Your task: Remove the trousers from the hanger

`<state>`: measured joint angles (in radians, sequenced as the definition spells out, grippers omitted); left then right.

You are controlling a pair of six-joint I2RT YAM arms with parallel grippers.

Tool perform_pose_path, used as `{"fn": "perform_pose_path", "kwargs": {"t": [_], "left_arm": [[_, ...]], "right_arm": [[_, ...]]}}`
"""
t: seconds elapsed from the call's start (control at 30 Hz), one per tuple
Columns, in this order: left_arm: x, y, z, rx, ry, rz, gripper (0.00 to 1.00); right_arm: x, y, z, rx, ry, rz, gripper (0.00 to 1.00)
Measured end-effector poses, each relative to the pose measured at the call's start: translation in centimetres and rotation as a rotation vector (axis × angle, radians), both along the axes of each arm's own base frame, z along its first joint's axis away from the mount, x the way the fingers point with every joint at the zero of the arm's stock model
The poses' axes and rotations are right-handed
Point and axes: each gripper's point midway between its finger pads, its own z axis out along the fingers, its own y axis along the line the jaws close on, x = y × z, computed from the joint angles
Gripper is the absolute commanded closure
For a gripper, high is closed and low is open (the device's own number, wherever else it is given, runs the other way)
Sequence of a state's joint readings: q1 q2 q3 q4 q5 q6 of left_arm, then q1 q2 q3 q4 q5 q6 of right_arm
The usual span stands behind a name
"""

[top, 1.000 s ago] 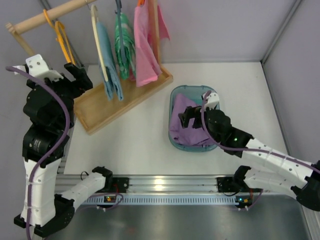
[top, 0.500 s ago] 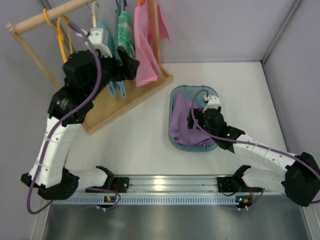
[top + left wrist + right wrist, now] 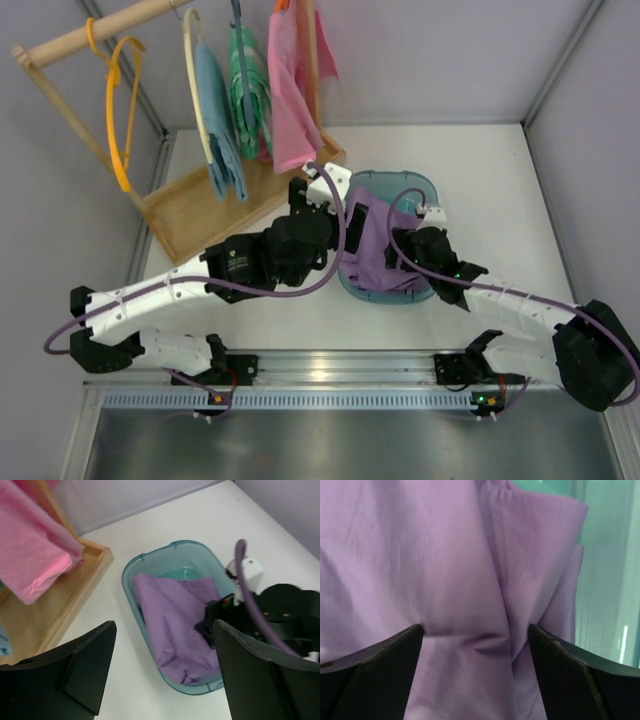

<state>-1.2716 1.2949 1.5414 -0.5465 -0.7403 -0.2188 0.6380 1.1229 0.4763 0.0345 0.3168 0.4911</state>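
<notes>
The lilac trousers (image 3: 372, 250) lie crumpled in a teal plastic basin (image 3: 420, 187); they also show in the left wrist view (image 3: 175, 615) and fill the right wrist view (image 3: 445, 570). The orange-yellow hanger (image 3: 118, 120) hangs bare on the wooden rail at the far left. My right gripper (image 3: 397, 243) is open, its fingers pressed down onto the trousers (image 3: 475, 642). My left gripper (image 3: 318, 195) is open and empty, hovering at the basin's left edge (image 3: 165, 680).
A wooden rack (image 3: 190, 215) at the back left carries a pale hanger with a light blue garment (image 3: 218, 125), a green garment (image 3: 248, 85) and a pink garment (image 3: 292, 95). Grey walls stand behind and to the right.
My left arm swung down from the rack, rightwards to the basin. The hanger now hangs free. My right gripper came down onto the trousers.
</notes>
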Motion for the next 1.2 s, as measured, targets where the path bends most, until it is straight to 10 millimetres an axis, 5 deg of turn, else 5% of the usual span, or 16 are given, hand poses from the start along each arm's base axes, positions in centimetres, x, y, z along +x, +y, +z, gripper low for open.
{"fn": "perform_pose_path", "kwargs": {"t": [0.17, 0.27, 0.4, 0.5, 0.57, 0.77, 0.87, 1.1, 1.2], "left_arm": [[0.4, 3.0, -5.3, 0.003, -0.002, 0.087, 0.16], [1.4, 4.1, -7.1, -0.043, 0.02, 0.126, 0.16], [3.8, 4.9, -9.6, -0.124, 0.073, 0.169, 0.17], [5.0, 5.0, -12.3, -0.128, 0.121, 0.194, 0.17], [5.2, 4.1, -13.8, -0.132, 0.155, 0.184, 0.17], [5.0, 1.6, -17.1, -0.163, 0.232, 0.14, 0.18], [5.1, 0.7, -18.2, -0.174, 0.251, 0.125, 0.2], [4.2, -1.7, -21.5, -0.171, 0.282, 0.074, 0.41], [3.8, -2.8, -22.6, -0.169, 0.298, 0.05, 0.66]], "right_arm": [[-0.2, 0.2, -1.8, -0.006, 0.031, 0.007, 0.29], [0.0, 0.4, -3.2, -0.026, 0.059, 0.007, 0.49], [0.3, 0.2, -3.5, -0.041, 0.057, -0.003, 0.87], [0.6, 0.1, -2.7, -0.048, 0.043, -0.011, 0.91], [0.8, -0.1, -1.7, -0.058, 0.026, -0.009, 0.85], [2.0, 0.1, 2.7, -0.051, -0.067, 0.001, 0.36], [1.8, 0.0, 3.4, -0.049, -0.078, 0.014, 0.21], [-0.5, -1.5, 7.3, 0.023, -0.164, 0.007, 0.18], [-1.1, -1.8, 10.3, 0.088, -0.248, 0.008, 0.16]]}}
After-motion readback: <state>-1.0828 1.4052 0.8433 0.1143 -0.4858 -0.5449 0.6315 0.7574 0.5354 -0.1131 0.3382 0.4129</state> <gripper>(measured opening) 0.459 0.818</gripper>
